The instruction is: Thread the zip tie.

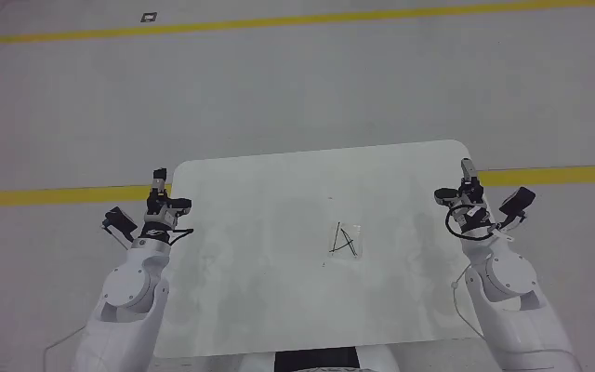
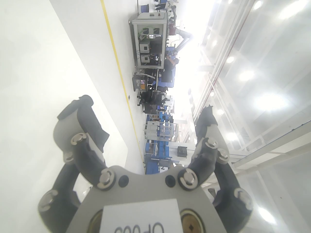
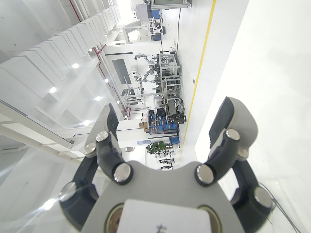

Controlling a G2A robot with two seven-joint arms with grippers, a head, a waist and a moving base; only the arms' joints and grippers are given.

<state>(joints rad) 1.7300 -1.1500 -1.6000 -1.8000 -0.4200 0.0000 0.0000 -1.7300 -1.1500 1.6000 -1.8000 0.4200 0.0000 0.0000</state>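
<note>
Left gripper [image 1: 158, 179], right gripper [image 1: 468, 171] spread empty beside white rounded table [image 1: 260, 191]; thin dark plastic zip tie [image 1: 344, 242] between, reachable by either.

No text can be read whole. Behind the left end effector [image 2: 144, 106] a white label [image 2: 141, 215] is seen, its print cut off; behind the right end effector [image 3: 168, 106], a second label [image 3: 165, 217], likewise cut off.

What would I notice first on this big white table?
Probably the thin black zip tie lying near the middle of the white table. Then the left gripper and right gripper, one at each side edge, both open and empty.
</note>
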